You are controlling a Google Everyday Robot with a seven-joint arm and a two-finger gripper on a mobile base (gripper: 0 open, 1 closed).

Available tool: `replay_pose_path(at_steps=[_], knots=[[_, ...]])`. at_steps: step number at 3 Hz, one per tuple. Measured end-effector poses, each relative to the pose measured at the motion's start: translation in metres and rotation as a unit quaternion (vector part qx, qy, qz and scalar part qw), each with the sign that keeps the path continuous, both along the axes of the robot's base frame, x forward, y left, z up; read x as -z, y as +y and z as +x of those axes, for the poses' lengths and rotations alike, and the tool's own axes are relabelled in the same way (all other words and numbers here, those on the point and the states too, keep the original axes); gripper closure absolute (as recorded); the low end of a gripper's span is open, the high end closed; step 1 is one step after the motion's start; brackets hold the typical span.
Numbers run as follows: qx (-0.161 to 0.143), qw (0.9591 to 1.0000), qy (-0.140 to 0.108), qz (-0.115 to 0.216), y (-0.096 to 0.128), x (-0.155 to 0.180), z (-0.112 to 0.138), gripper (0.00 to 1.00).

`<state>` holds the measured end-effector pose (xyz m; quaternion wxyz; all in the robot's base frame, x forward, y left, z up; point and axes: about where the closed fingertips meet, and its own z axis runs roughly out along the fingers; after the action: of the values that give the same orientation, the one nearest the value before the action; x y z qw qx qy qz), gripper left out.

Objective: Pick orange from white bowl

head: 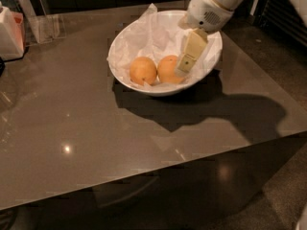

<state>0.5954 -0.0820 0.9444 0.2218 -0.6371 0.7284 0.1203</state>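
Glossy grey table (96, 128) noted. Clear plastic holder (45, 28) placed at 11 o'clock, white-red carton (10, 32) at 10, paler fruit (143, 70) at 12.
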Motion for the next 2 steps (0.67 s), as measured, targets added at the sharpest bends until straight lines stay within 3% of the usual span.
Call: replay_pose_path(at_steps=[1, 2], knots=[[-0.003, 1.0000, 0.000, 0.002, 0.0046, 0.0014, 0.0038, 0.09], [0.006, 0.9999, -0.008, 0.012, 0.0043, 0.0006, 0.0053, 0.11]])
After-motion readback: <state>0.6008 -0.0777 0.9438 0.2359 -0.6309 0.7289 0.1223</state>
